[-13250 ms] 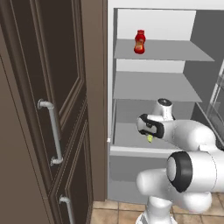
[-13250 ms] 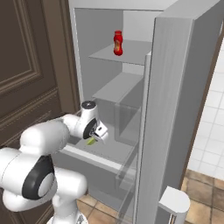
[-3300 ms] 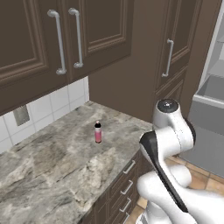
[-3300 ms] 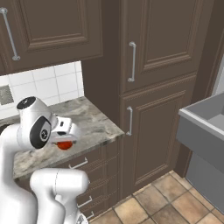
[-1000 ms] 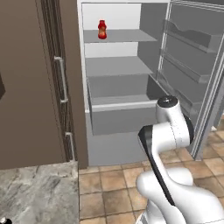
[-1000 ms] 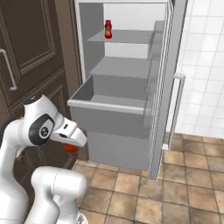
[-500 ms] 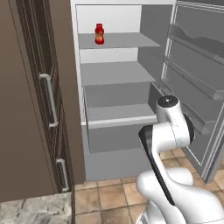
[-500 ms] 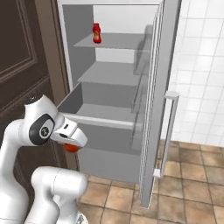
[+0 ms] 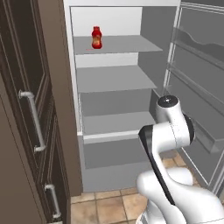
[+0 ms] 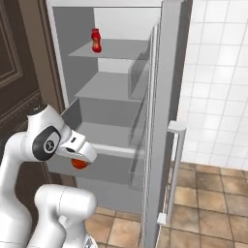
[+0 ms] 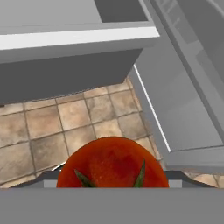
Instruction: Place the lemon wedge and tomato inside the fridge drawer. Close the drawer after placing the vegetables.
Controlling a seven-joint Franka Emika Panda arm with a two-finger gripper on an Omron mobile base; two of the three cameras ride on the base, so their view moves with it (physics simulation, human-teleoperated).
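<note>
Pincer (image 10: 80, 162) clamped on the tomato (image 11: 113, 162), held low before the open fridge drawer (image 10: 104, 145). Yet to drop it in and push the drawer shut; lemon wedge's whereabouts unclear.

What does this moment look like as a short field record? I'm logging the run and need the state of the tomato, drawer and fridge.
gripper: closed on the tomato, held low in front of the fridge
tomato: in the gripper, above the tiled floor, not yet in the drawer
fridge drawer: pulled out, open
fridge door: swung open
red sauce bottle: upright on the top shelf
lemon wedge: cannot tell
</note>
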